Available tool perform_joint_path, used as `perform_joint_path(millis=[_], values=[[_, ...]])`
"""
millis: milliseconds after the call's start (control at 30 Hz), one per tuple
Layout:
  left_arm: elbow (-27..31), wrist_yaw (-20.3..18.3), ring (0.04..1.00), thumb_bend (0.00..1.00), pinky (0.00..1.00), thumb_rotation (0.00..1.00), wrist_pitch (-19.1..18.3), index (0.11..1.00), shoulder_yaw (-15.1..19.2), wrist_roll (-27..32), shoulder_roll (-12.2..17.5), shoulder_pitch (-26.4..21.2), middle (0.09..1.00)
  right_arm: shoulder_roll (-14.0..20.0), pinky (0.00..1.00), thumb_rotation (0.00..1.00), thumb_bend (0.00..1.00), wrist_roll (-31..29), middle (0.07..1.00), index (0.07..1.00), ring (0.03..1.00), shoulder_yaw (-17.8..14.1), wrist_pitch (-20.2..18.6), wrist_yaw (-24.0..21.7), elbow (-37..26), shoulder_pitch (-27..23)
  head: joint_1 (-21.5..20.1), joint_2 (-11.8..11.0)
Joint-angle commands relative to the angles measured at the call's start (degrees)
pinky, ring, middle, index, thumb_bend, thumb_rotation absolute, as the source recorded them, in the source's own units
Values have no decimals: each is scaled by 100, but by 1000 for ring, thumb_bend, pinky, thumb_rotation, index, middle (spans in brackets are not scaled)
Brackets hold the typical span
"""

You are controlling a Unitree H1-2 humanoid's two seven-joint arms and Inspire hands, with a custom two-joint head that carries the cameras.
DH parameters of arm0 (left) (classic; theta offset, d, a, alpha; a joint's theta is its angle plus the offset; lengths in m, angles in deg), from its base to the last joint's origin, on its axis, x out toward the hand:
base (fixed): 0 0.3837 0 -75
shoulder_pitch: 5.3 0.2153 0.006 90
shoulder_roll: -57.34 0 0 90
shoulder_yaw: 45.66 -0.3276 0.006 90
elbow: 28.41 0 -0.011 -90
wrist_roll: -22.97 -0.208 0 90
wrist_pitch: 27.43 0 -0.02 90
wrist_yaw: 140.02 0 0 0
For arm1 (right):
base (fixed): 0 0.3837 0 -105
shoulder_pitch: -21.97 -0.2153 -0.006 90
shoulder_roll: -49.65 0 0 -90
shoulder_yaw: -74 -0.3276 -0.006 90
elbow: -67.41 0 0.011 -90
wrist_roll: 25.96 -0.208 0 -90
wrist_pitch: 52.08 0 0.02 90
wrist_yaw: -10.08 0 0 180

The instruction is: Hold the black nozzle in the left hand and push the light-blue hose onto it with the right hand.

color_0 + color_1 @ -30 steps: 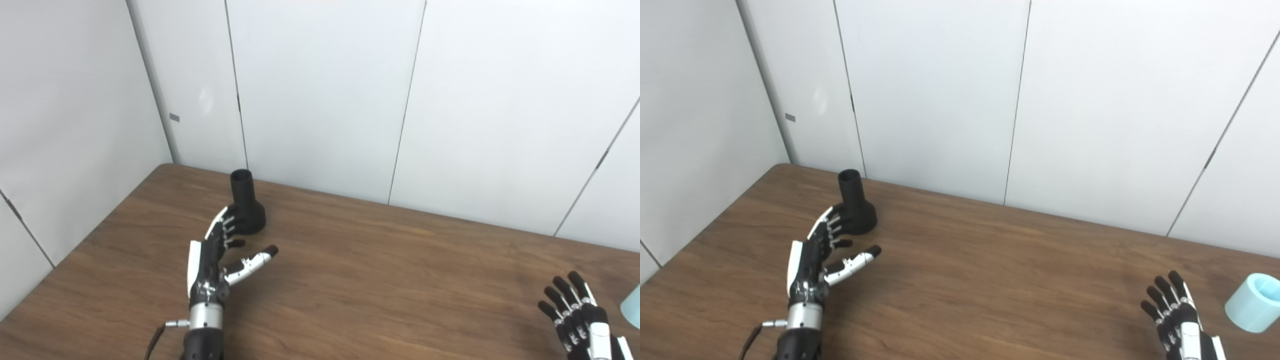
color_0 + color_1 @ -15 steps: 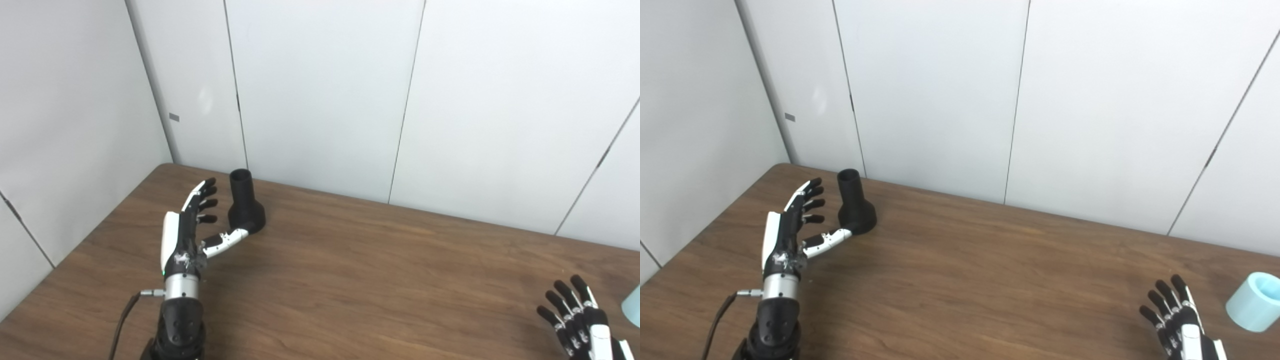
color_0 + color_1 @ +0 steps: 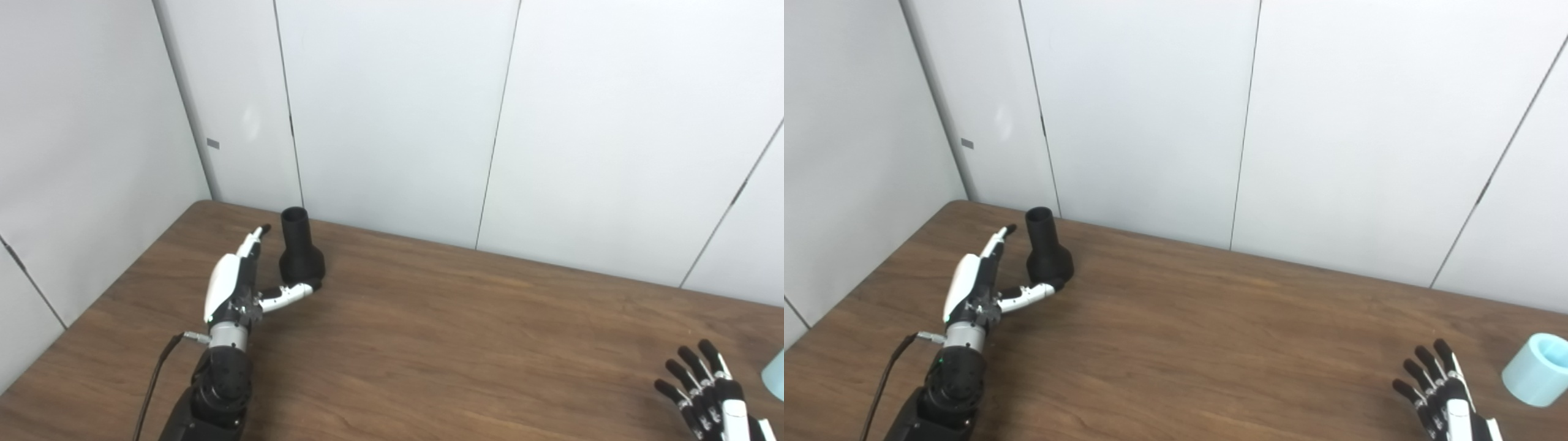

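Two hands, both holding nothing. Left hand spread open against the upright black nozzle at the table's far-left corner, thumb at its base. Step: grasping. Next: close around it. Right hand splayed, idle, near the light-blue hose.
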Motion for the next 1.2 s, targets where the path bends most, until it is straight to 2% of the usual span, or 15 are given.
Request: perform_joint_path(millis=[0, 167, 267, 400, 667, 767, 867, 1033, 1167], values=[[148, -73, 1000, 963, 937, 411, -171, 976, -50, -110, 198, -347, 1000, -53, 814, 951, 526, 29, 937, 975, 907, 14, -47, 14, 279, 483, -28, 28], [-222, 32, 994, 993, 997, 493, -644, 963, -432, -736, 380, -626, 981, -82, 841, 973, 502, 135, 925, 975, 901, 4, 86, 40, 274, 471, -37, 20], [-574, 126, 964, 998, 1000, 528, -727, 942, -608, -967, 440, -821, 951, -92, 854, 967, 486, 191, 910, 965, 893, -1, 150, 57, 276, 464, -61, 7], [-793, 120, 971, 979, 1000, 532, -774, 935, -696, -949, 416, -992, 953, -101, 868, 957, 491, 252, 905, 963, 885, 14, 155, 71, 253, 467, -65, 3], [-1203, 326, 965, 964, 1000, 499, -743, 909, -781, -976, 427, -1237, 933, -119, 896, 970, 468, 349, 899, 973, 899, 69, 116, 84, 200, 474, -81, -6], [-1332, 347, 952, 947, 1000, 463, -808, 889, -814, -999, 444, -1335, 915, -94, 936, 982, 502, 519, 885, 995, 921, 110, 155, 111, 173, 482, -57, -3], [-1369, 294, 942, 944, 1000, 436, -939, 872, -847, -990, 453, -1411, 897, -61, 948, 992, 494, 701, 877, 1000, 921, 154, 289, 135, 167, 484, -59, 4], [-1394, 277, 911, 915, 1000, 385, -1009, 827, -935, -981, 470, -1460, 853, -46, 984, 1000, 480, 809, 861, 1000, 931, 159, 253, 152, 113, 504, -57, 53], [-1326, 271, 868, 895, 992, 360, -1047, 789, -983, -973, 445, -1432, 809, -6, 969, 994, 443, 869, 856, 995, 913, 162, 394, 130, 114, 519, -49, 91]])
